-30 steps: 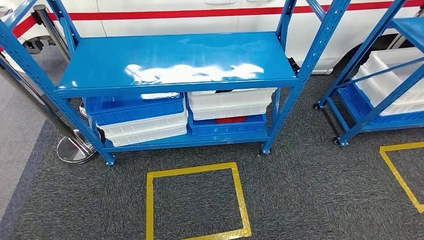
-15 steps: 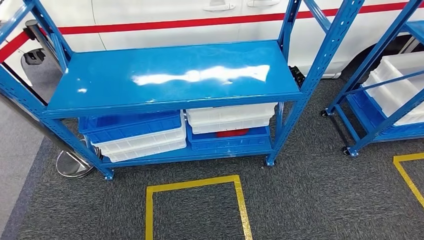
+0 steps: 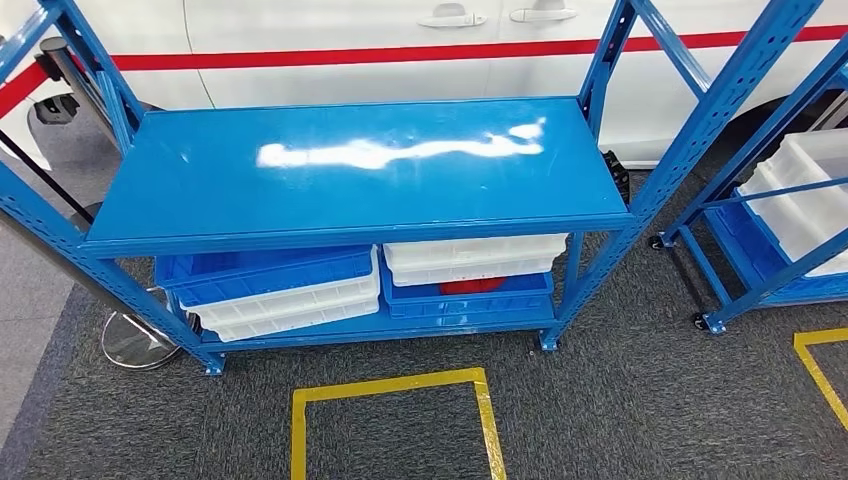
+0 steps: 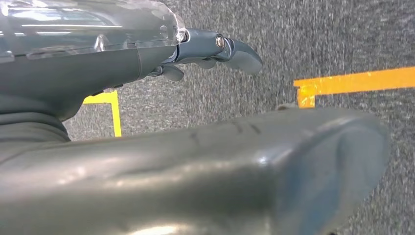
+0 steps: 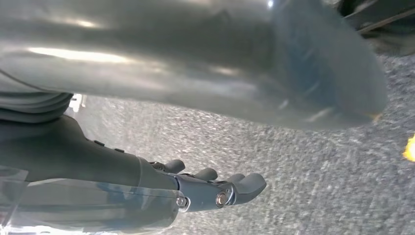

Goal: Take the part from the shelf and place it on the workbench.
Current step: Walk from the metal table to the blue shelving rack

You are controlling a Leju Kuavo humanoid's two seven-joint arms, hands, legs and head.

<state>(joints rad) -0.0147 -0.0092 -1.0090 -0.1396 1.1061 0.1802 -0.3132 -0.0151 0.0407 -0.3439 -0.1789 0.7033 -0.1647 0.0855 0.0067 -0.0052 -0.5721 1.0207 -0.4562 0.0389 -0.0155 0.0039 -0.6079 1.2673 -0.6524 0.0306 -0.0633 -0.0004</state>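
Blue steel shelf rack [image 3: 350,170] dead ahead, both hands hanging empty over grey carpet.

Bottom tier: a blue plastic bin [image 3: 265,272] sits on tilted white plastic bins [image 3: 290,308] at left; at right a white plastic crate [image 3: 473,260] rides on a blue plastic crate [image 3: 470,298], and something red [image 3: 472,286] peeks from that one, maybe the part, can't tell. Left hand [image 4: 195,54] and right hand [image 5: 205,188] show fingers loosely extended, grasping nothing.

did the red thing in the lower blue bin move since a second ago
No. The red thing keeps its place in the blue bin under the white bin; the camera shifted.
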